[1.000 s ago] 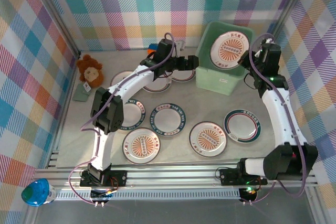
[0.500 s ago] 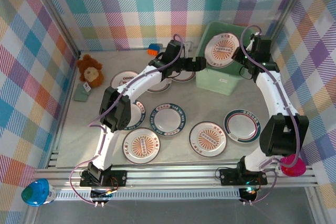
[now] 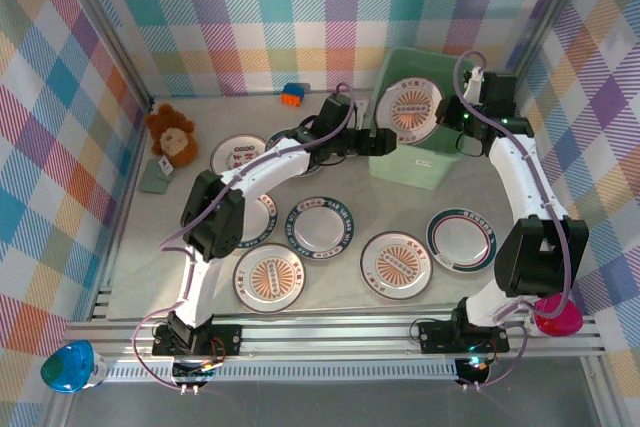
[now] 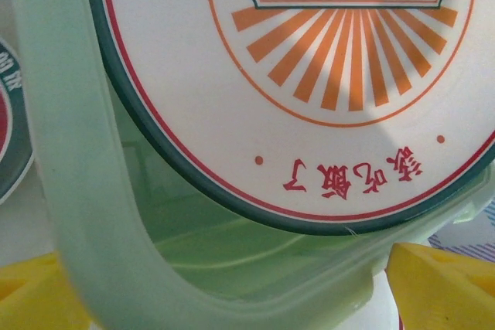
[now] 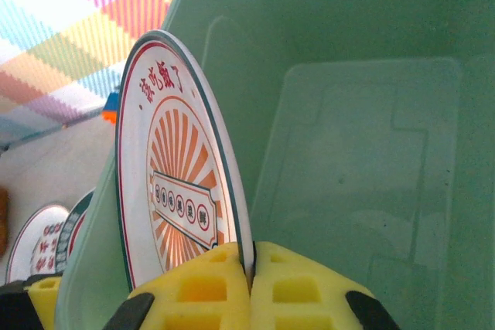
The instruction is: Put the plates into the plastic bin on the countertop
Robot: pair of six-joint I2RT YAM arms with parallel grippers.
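Note:
My right gripper (image 5: 249, 268) is shut on the edge of a white plate (image 5: 178, 183) with an orange sunburst centre, holding it upright on edge inside the mint-green plastic bin (image 5: 363, 152). From above, that plate (image 3: 408, 112) stands tilted at the bin's (image 3: 425, 162) left side, with the right gripper (image 3: 450, 112) beside it. My left gripper (image 3: 383, 139) is open at the bin's near left corner. In the left wrist view the bin's rim (image 4: 85, 214) passes between its yellow fingers (image 4: 445, 284), with the plate (image 4: 309, 113) just above. Several more plates (image 3: 271, 279) lie flat on the countertop (image 3: 500, 187).
A stuffed lion (image 3: 172, 132) and a grey-green cloth (image 3: 155, 179) sit at the far left. A small blue-orange block (image 3: 293, 94) lies by the back wall. Plaid walls close in the back and both sides. My left arm reaches over plates (image 3: 238, 154) in the back row.
The right gripper has carried the plate left and lower into the bin. The left gripper has moved right and nearer, onto the bin's corner rim.

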